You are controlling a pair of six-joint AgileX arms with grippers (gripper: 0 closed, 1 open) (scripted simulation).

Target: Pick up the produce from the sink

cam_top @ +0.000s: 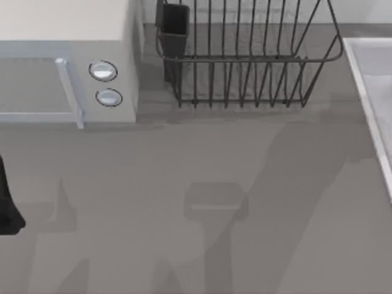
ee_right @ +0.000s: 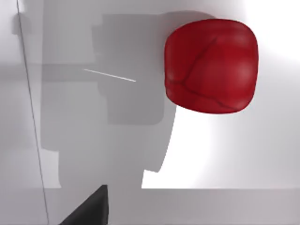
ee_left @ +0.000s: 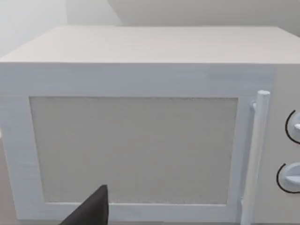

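In my right wrist view the produce [ee_right: 211, 65] lies on the pale sink floor [ee_right: 234, 150], untouched, with arm shadow falling just beside it. One dark finger [ee_right: 89, 211] of the right gripper shows at the frame edge; I cannot tell its opening. From above, the sink rim [cam_top: 367, 92] sits at 3 o'clock, the dish rack [cam_top: 245, 61] at 12, the microwave [cam_top: 61, 61] at 10. My left arm [cam_top: 7, 202] is parked at 9 o'clock facing the microwave door [ee_left: 133, 150]; its opening I likewise cannot tell.
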